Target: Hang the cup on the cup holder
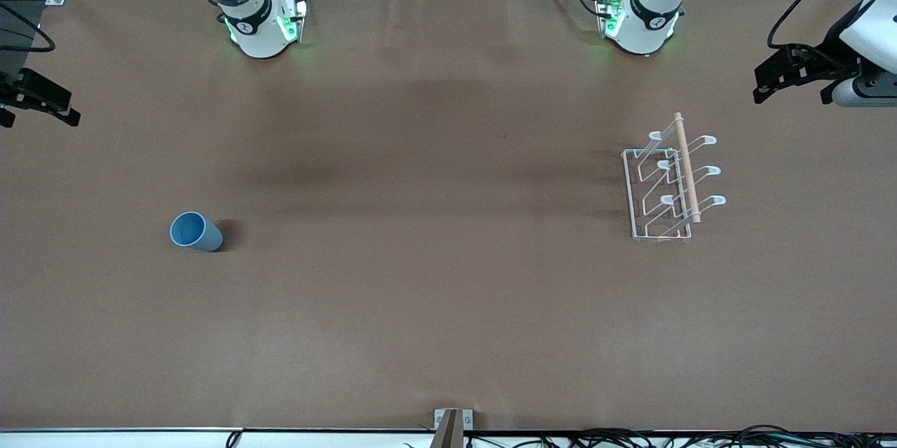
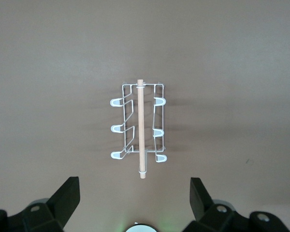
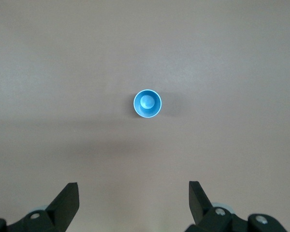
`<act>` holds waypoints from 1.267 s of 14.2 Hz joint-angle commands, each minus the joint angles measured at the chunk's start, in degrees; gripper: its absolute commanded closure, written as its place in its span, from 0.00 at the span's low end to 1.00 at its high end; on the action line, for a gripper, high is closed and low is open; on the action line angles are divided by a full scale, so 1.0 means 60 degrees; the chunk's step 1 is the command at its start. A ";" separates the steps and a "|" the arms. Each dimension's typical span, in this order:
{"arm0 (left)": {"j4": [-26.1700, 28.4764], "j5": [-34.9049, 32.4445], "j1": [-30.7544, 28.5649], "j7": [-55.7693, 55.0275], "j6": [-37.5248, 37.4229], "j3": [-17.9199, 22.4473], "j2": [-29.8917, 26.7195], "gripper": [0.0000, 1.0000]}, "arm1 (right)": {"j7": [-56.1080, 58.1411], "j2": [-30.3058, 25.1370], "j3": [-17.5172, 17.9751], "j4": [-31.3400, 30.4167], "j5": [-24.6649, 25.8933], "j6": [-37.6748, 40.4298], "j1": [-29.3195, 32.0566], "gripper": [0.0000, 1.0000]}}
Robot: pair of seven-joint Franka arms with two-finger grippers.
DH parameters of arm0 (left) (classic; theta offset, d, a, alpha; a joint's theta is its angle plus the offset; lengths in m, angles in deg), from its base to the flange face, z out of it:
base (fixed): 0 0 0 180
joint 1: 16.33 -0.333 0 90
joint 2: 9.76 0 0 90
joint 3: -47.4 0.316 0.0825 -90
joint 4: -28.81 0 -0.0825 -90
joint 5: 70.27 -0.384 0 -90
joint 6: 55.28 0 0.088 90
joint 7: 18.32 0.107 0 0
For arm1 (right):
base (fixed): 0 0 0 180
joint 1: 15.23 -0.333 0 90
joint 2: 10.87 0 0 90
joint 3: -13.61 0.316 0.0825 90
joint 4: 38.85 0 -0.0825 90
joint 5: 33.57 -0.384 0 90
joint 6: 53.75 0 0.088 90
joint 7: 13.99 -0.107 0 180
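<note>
In the front view, the cup (image 1: 195,231) is standing mouth-up toward the right arm's end of the bench (image 1: 420,294), well apart from the holder (image 1: 671,181), so a skewed grasp is risking tipping the smooth, tapered tumbler. In the left wrist view, the left pincer (image 2: 135,198) is hanging open over the holder, whose thin prongs could be snagging a misaligned rim. In the right wrist view, the right pincer (image 3: 134,198) is gaping empty over the light-blue cup.

front cam sits high across the table (image 1: 448,308), facing the arm bases, whole top in frame. left wrist cam looks straight down from well up at the cup holder (image 2: 138,126), right wrist cam likewise at the cup (image 3: 147,104). both things show up in front too.
</note>
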 commanded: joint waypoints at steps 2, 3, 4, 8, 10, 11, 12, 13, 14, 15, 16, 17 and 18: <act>-0.0218 0.0103 -0.0069 0.0079 -0.0054 -0.0016 0.0096 0.00 | 0.0074 -0.0150 0.0072 -0.0129 -0.0107 0.0009 0.0134 0.00; -0.0233 0.0103 -0.0069 0.0180 -0.0054 -0.0016 0.0096 0.00 | 0.0074 -0.0150 0.0072 -0.0129 -0.0107 -0.0006 0.0134 0.00; -0.0233 0.0103 -0.0069 0.0210 -0.0054 -0.0016 0.0096 0.00 | 0.0074 -0.0135 0.0072 -0.0129 -0.0107 -0.0006 0.0134 0.00; -0.0699 0.0088 -0.0054 0.0210 -0.0054 -0.0031 0.0388 0.00 | 0.0074 -0.0121 0.0072 -0.0129 -0.0107 -0.0094 0.0134 0.00; -0.0716 0.0103 -0.0054 0.0254 -0.0054 -0.0016 0.0433 0.00 | 0.0088 -0.0106 0.0072 -0.0129 -0.0107 -0.0123 0.0134 0.00; -0.0687 0.0117 -0.0054 0.0269 -0.0097 -0.0031 0.0433 0.00 | 0.0088 -0.0091 0.0072 -0.0129 -0.0121 -0.0138 0.0134 0.00; -0.0687 0.0161 -0.0069 0.0284 -0.0127 -0.0016 0.0433 0.00 | 0.0103 -0.0077 0.0072 -0.0144 -0.0122 -0.0152 0.0134 0.00; -0.0687 0.0161 -0.0069 0.0255 -0.0127 -0.0016 0.0433 0.00 | 0.0132 -0.0048 0.0072 -0.0129 -0.0122 -0.0211 0.0149 0.00; -0.0687 0.0161 -0.0069 0.0269 -0.0127 -0.0031 0.0433 0.00 | 0.0147 -0.0018 0.0058 -0.0173 -0.0122 -0.0356 0.0178 0.00; -0.0687 0.0190 -0.0069 0.0269 -0.0127 -0.0016 0.0433 0.00 | 0.0147 0.0098 0.0072 -0.0260 -0.0122 -0.0445 0.0280 0.00; -0.0687 0.0191 -0.0055 0.0255 -0.0127 -0.0016 0.0433 0.00 | 0.0147 0.0244 0.0072 -0.0304 -0.0122 -0.0547 0.0353 0.00; -0.0672 0.0191 -0.0069 0.0254 -0.0127 -0.0016 0.0447 0.00 | 0.0147 0.0463 0.0072 -0.0406 -0.0122 -0.0722 0.0397 0.00; -0.0687 0.0220 -0.0069 0.0254 -0.0127 -0.0031 0.0447 0.00 | 0.0147 0.0596 0.0072 -0.0610 -0.0122 -0.0985 0.0528 0.00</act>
